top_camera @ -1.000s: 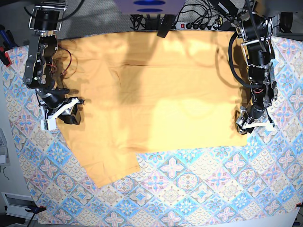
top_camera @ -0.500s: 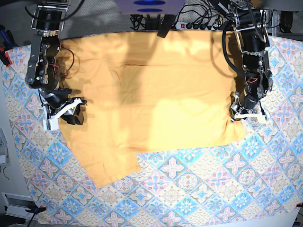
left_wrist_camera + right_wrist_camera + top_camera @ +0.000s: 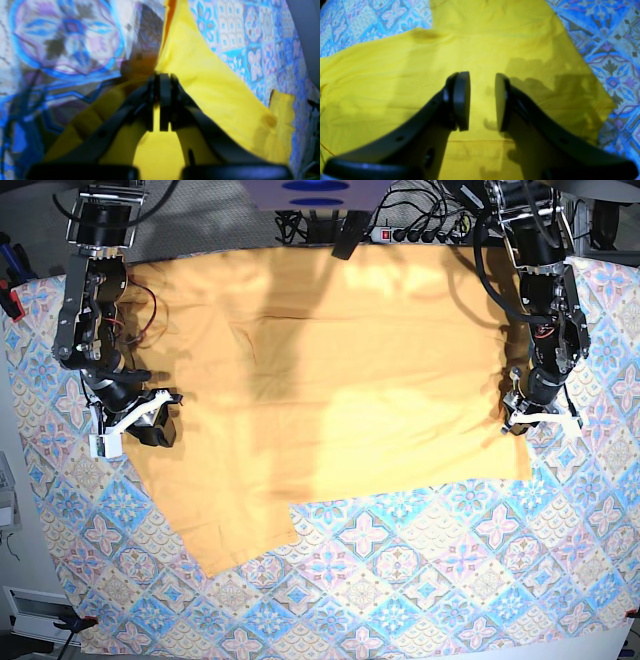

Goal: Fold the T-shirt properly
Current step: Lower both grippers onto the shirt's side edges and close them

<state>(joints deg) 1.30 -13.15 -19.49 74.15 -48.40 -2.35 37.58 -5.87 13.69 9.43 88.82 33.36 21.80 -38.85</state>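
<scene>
To fold cleanly I should lift both edges of the T-shirt (image 3: 330,390), spread across the frame's upper middle on the tablecloth (image 3: 420,580), together. My left gripper (image 3: 161,100) pinches its right edge, fingers closed on cloth; my right gripper (image 3: 482,100) hovers narrowly parted above the left edge.
</scene>
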